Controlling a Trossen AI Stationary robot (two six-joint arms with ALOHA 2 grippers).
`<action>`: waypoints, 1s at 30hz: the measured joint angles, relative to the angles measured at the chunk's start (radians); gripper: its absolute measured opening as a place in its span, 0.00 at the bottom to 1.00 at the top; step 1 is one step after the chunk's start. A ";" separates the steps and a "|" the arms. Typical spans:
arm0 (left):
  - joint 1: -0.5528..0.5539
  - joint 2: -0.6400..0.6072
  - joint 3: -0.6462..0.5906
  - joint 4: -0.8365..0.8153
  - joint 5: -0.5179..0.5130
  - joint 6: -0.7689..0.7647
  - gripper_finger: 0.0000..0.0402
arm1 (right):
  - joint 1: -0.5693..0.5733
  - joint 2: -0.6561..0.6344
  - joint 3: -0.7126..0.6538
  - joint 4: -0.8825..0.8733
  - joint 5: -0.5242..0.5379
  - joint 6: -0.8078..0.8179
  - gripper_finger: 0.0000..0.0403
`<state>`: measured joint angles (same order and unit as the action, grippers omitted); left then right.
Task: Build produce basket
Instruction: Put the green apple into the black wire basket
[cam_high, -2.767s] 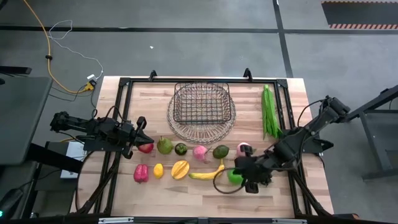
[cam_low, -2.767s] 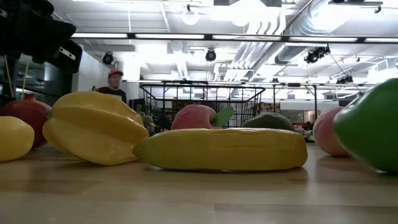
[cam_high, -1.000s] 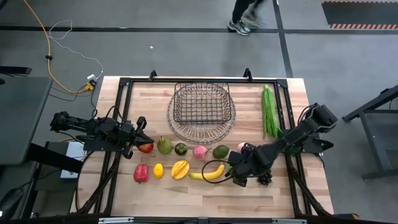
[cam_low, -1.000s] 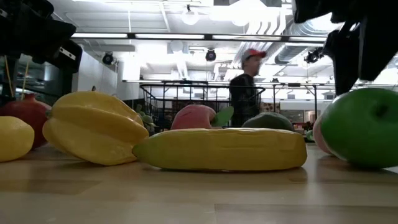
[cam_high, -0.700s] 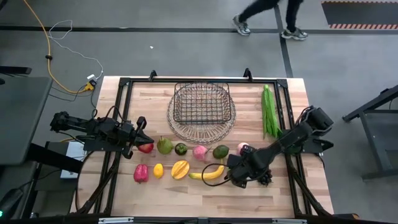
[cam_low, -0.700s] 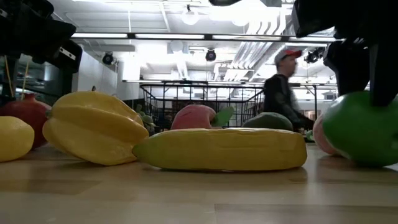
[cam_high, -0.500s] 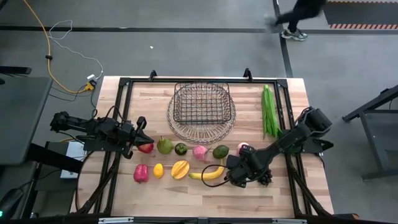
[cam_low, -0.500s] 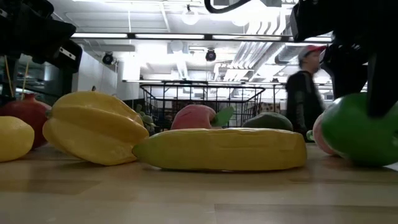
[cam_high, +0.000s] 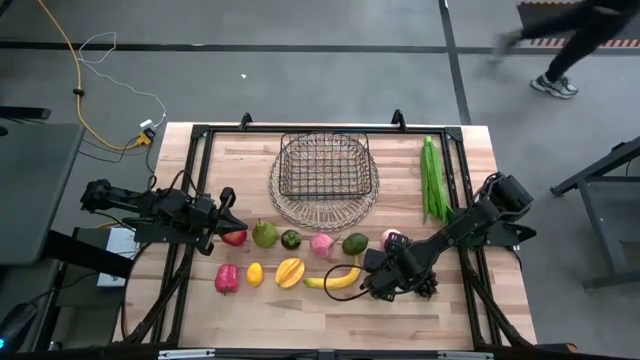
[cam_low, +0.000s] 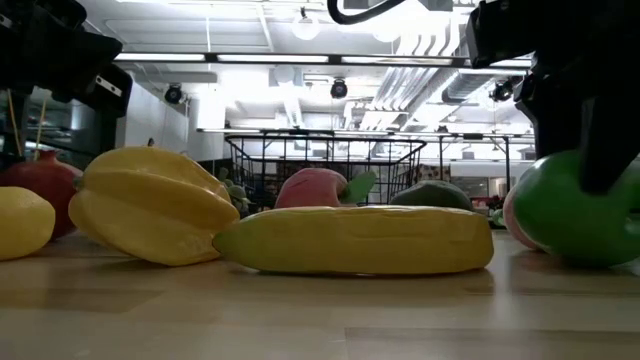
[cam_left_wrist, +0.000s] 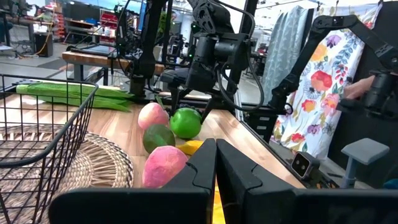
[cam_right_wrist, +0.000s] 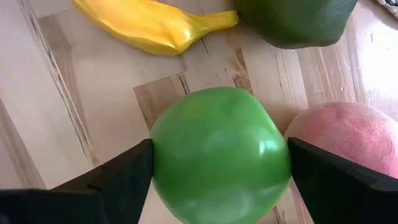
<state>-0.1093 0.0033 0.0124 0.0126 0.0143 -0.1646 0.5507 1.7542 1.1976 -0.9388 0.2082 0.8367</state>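
Left hand (cam_high: 228, 208) parked at the bench's left, fingers pressed together, beside the red fruit (cam_high: 235, 237). Basket (cam_high: 323, 180) at the far middle, open bench in front. Produce lined up along the near half. Right hand (cam_right_wrist: 217, 163) straddling the green apple (cam_right_wrist: 221, 154), fingers touching both flanks, mid-squeeze. Risk: round, smooth skin likely to squirt out sideways. Crowded here: banana (cam_right_wrist: 152, 23), avocado (cam_right_wrist: 292, 22), pink peach (cam_right_wrist: 345, 146) just beside, easily nudged. Lifting straight up probably safest.

floor: grey concrete (cam_high: 300, 80) around wooden table (cam_high: 300, 305) | yellow cable (cam_high: 70, 60) on floor beyond table's far-left corner | person walking (cam_high: 570, 45) past far-right corner | ceiling: white ducts (cam_low: 420, 60), strip lights (cam_low: 200, 57)
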 joint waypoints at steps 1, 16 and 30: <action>0.000 0.000 0.000 0.000 0.000 0.000 0.00 | 0.000 0.000 0.000 0.000 0.000 0.000 0.79; 0.000 0.000 0.000 0.000 0.000 0.000 0.00 | 0.022 -0.144 0.012 0.141 -0.113 -0.176 0.75; 0.000 0.000 0.000 0.000 0.000 0.000 0.00 | -0.055 -0.393 -0.482 1.067 0.202 -0.532 0.75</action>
<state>-0.1093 0.0032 0.0124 0.0127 0.0143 -0.1642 0.4959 1.3614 0.7154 0.1282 0.4106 0.3047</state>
